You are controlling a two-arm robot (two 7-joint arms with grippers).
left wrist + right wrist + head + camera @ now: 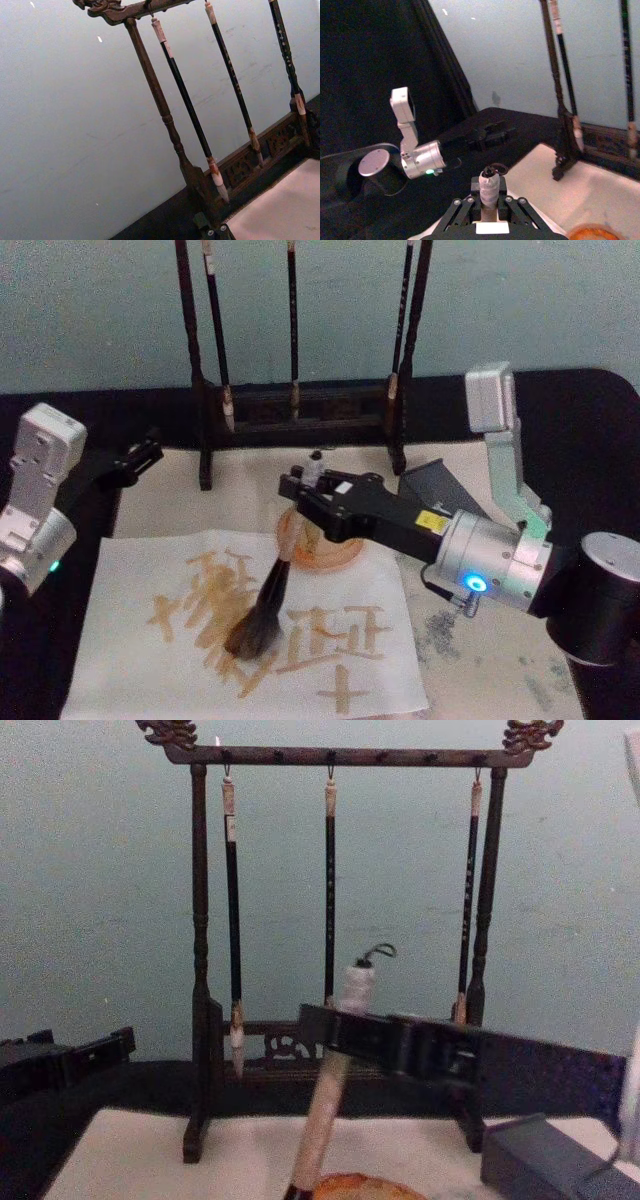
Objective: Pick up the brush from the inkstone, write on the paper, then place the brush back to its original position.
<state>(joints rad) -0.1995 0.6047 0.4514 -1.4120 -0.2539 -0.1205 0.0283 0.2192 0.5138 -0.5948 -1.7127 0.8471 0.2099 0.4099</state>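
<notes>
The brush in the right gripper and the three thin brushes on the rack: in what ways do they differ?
The brush has a thick pale handle; the thin brushes have slim black shafts. The brush leans, clamped in the right gripper, its bushy dark head on the paper; the thin brushes hang upright from the rack. Its head is large; theirs are small. All have their bristles pointing down.

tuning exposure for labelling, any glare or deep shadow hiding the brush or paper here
head view: no glare, the paper evenly lit, the brush head dark but distinct on it, held by the right gripper; chest view: pale brush handle stands out against the dark gripper; right wrist view: black cloth swallows detail
</notes>
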